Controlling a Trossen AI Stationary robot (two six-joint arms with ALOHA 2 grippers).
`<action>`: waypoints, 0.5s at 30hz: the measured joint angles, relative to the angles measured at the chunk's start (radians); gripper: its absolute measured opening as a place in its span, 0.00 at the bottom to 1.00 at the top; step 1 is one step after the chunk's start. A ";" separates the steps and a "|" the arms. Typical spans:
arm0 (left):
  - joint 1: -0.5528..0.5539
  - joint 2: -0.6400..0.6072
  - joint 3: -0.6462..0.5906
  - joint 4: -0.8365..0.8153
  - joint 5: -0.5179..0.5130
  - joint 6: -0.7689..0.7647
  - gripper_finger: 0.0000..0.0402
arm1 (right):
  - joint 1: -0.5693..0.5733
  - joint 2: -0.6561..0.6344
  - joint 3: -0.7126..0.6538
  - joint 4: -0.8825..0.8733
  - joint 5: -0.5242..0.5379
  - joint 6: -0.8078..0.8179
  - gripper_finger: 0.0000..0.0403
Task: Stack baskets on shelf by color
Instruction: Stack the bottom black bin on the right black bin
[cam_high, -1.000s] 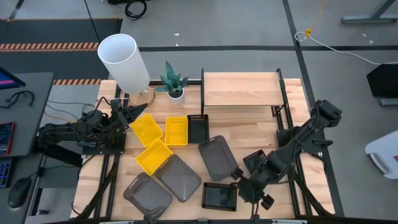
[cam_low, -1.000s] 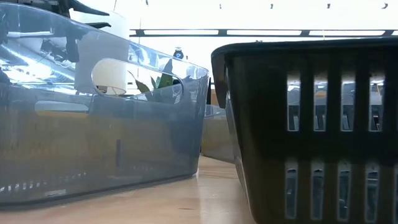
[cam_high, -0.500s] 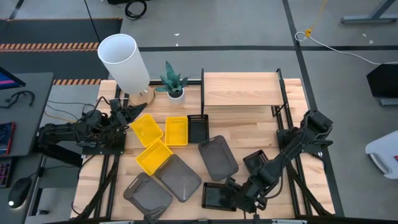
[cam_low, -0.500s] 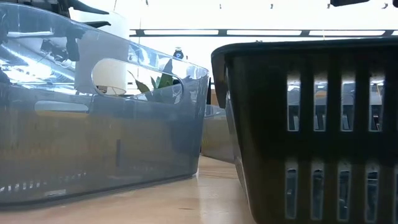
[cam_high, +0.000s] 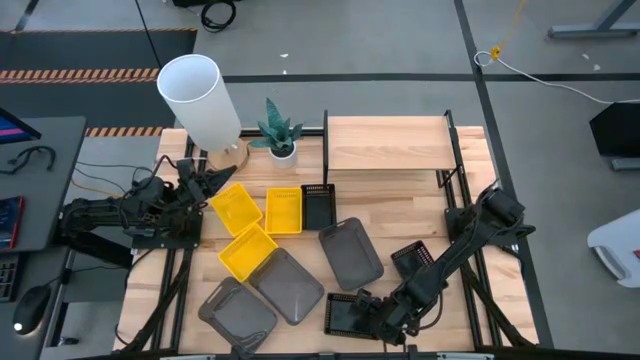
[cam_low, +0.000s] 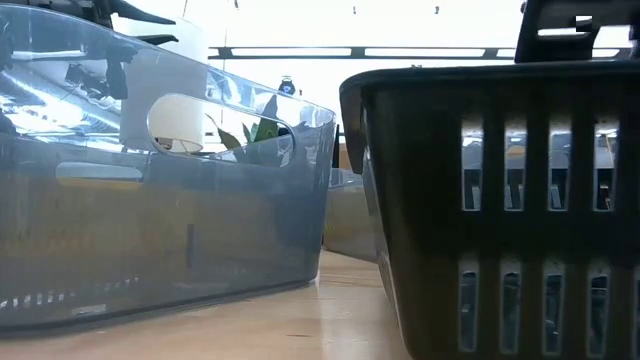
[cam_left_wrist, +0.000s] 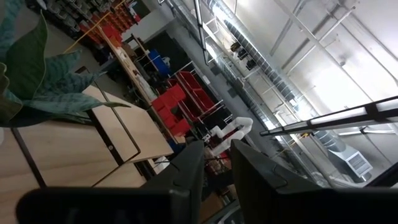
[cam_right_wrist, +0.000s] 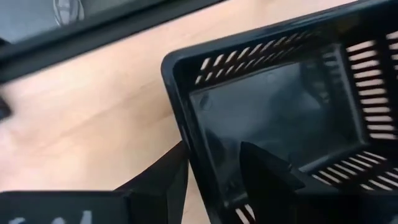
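Nine baskets lie on the table in the high view: yellow ones (cam_high: 237, 207), (cam_high: 283, 210), (cam_high: 247, 250); grey ones (cam_high: 350, 252), (cam_high: 288, 285), (cam_high: 237, 312); black mesh ones (cam_high: 318, 205), (cam_high: 412, 260), (cam_high: 352, 315). The shelf (cam_high: 388, 143) stands at the far edge. My right gripper (cam_high: 362, 303) (cam_right_wrist: 214, 149) is open over the near black basket's right end. One finger (cam_right_wrist: 163, 177) stands outside its end wall (cam_right_wrist: 189, 146) and the other finger (cam_right_wrist: 267, 169) inside; I see no touch. My left gripper (cam_high: 222, 180) (cam_left_wrist: 217, 155) waits at the table's left, slightly open, by a yellow basket.
A white cylinder (cam_high: 200, 100) and a small potted plant (cam_high: 277, 130) stand at the far left. In the low view a grey basket (cam_low: 150, 180) and the black basket (cam_low: 500, 200) fill the foreground. Bare wood lies between the shelf and the baskets.
My right gripper has moved toward the table's left, from beside the near black basket to over its right end, and has come down; its top now shows in the low view. The baskets have stayed where they were.
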 joint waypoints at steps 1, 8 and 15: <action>0.000 0.000 0.000 0.000 0.000 0.000 0.21 | 0.000 0.007 -0.001 0.003 0.002 -0.008 0.36; 0.000 0.000 0.000 0.000 0.000 -0.001 0.21 | 0.000 0.016 -0.010 0.010 -0.006 -0.041 0.20; 0.000 0.000 0.000 -0.002 0.000 0.002 0.20 | 0.003 -0.017 -0.010 -0.024 -0.103 -0.044 0.02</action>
